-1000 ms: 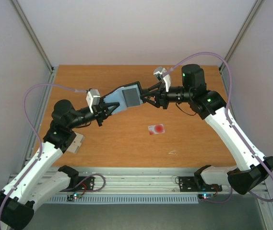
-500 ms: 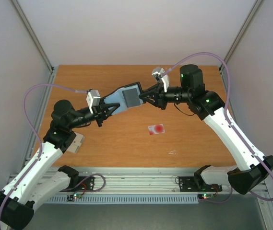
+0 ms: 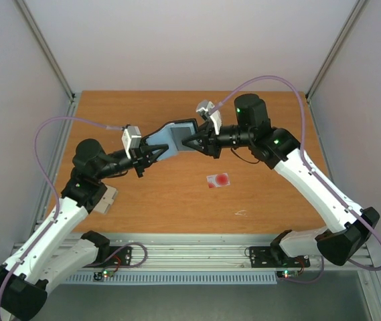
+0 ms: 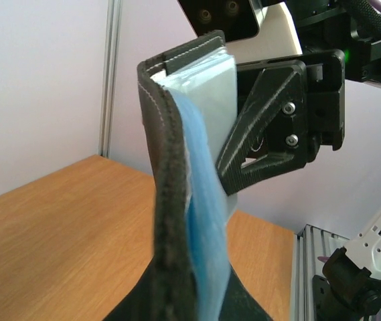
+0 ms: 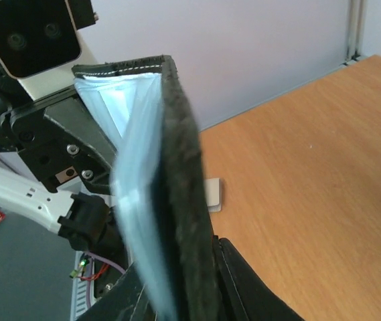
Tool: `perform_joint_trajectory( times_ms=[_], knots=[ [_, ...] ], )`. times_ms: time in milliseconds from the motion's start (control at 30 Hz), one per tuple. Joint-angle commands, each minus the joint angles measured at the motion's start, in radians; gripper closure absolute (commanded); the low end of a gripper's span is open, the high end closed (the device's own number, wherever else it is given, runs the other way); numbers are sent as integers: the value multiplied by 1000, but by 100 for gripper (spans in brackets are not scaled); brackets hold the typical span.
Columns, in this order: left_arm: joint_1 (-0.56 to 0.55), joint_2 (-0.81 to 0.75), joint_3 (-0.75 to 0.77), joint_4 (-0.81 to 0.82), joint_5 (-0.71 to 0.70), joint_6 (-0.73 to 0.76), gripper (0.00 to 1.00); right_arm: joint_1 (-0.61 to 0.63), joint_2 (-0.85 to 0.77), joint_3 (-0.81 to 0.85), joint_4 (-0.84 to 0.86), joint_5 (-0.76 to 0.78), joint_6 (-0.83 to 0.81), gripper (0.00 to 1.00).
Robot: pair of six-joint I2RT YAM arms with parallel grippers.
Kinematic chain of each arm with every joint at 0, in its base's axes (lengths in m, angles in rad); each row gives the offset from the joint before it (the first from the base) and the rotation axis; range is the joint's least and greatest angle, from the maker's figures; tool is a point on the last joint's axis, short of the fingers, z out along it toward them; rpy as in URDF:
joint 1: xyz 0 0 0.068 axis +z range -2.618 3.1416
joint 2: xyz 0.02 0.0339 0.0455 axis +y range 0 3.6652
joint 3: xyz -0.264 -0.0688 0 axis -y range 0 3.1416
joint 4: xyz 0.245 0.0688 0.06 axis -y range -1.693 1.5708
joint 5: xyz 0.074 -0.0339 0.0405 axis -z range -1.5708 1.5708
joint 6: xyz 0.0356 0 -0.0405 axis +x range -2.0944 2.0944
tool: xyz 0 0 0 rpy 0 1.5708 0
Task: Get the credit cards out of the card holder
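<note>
The card holder [image 3: 175, 136], black outside and pale blue inside, hangs in the air over the middle of the table, held at one end. My left gripper [image 3: 151, 152] is shut on its near-left end, and the wrist view shows the holder [image 4: 177, 200] edge-on between the jaws. My right gripper [image 3: 194, 142] is slightly open around the far-right end of the holder [image 5: 177, 167]. One whitish credit card with a red spot [image 3: 218, 180] lies flat on the table below the right gripper. Any cards inside the holder are hidden.
A pale flat stack [image 3: 107, 198] lies on the table beside the left arm, also seen as a pale card [image 5: 211, 194] in the right wrist view. A small scrap [image 3: 241, 213] lies near the front edge. Metal frame posts stand at the table's corners.
My right arm has swung left and its jaws have narrowed around the holder's far end, covering part of the inside. The left gripper kept its hold and barely moved.
</note>
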Motion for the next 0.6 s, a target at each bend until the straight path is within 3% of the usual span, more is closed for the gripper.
perform_joint_trajectory(
  times_ms=[0, 233, 367, 567],
  knots=[
    [-8, 0, 5, 83, 20, 15, 100, 18, 10, 23, 41, -34, -11, 81],
    [-8, -2, 0, 80, 2, 12, 100, -54, -20, 34, 1, -181, -6, 56],
    [-8, -1, -3, 85, 9, 17, 100, -93, -7, 76, -105, -155, -30, 56],
    [-8, -2, -8, 83, 10, 17, 100, -155, -23, 86, -118, -155, -5, 64]
  ],
)
